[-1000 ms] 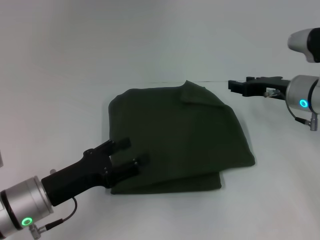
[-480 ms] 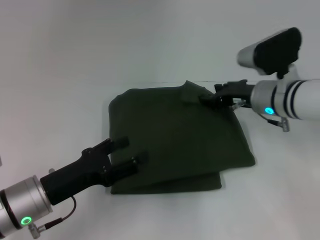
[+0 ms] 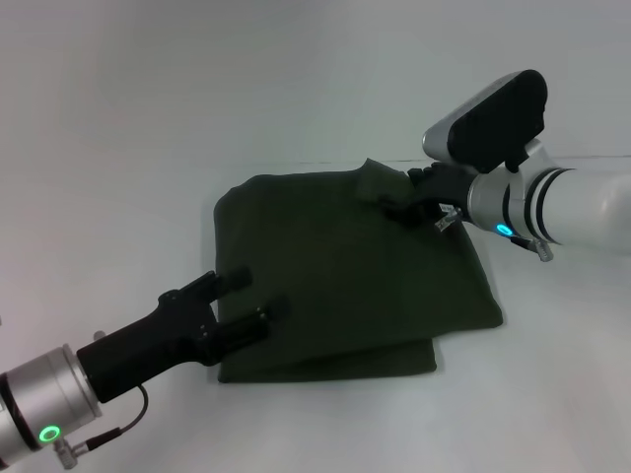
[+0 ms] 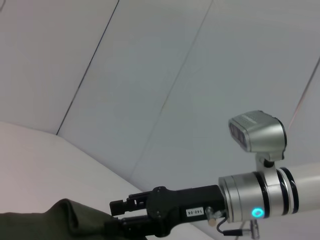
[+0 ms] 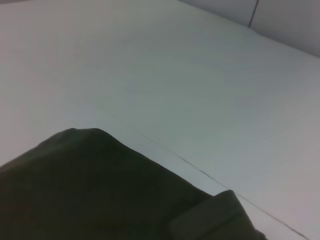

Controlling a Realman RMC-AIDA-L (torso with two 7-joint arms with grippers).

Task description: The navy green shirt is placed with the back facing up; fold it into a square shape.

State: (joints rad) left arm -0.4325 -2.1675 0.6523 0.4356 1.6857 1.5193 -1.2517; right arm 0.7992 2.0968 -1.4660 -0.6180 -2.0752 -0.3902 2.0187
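The white counter [image 3: 118, 148] is carrying the navy green shirt [image 3: 345, 276] at centre, already folded to a rough square. The right claw [image 3: 394, 205] is reaching its raised flap at one o'clock (grip unclear); it should pinch low. The left claw [image 3: 246, 301], spread and empty, is waiting at seven o'clock.

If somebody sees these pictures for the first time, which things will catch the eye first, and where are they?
The navy green shirt dominates: a dark, folded, roughly square bundle in the middle of the pale table. The right gripper reaches over its far right corner, where a small flap sticks up. The left gripper, fingers spread, sits at the near left edge of the cloth.
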